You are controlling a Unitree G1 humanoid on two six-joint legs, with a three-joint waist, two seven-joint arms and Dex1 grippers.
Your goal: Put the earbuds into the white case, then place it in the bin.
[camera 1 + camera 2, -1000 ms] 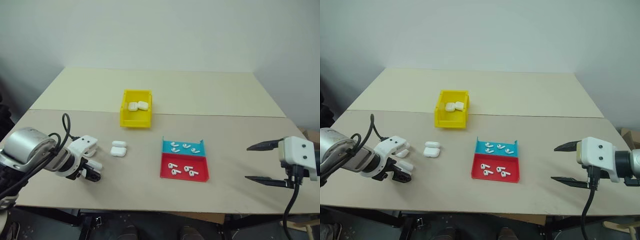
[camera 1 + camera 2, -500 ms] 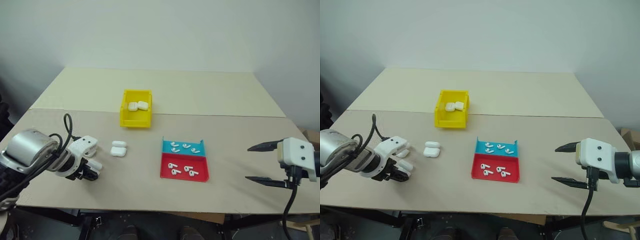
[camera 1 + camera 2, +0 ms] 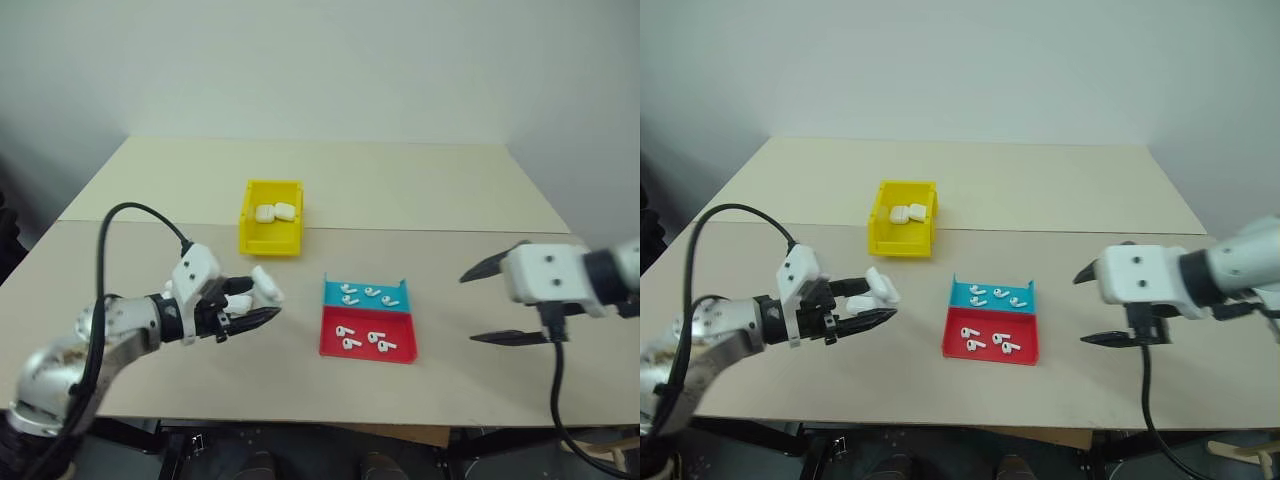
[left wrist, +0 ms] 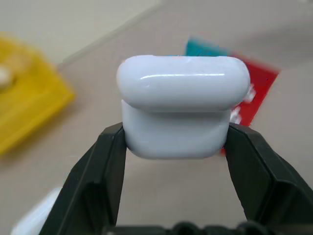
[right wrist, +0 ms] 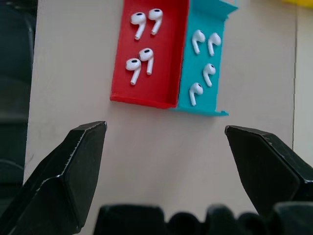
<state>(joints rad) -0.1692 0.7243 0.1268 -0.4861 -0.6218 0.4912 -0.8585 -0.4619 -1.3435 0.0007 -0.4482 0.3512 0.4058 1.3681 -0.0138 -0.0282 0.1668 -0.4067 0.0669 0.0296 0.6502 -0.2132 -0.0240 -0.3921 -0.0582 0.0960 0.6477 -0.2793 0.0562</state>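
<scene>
Glossy rounded white case [image 4: 182,111] clamped between left fingers [image 4: 102,171]; right fingers [image 5: 66,169] spread wide, empty.

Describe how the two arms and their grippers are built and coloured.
The left gripper and right gripper each have two tapered black fingers on a boxy white housing with small dark screw holes. The left forearm is a silvery metal cylinder; the right wrist is grey and white. A loose black cable runs along each arm.

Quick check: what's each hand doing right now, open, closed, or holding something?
Left hand: closed on a white case, lifted off the table.
Right hand: open, holding nothing, to the right of the earbuds.
</scene>
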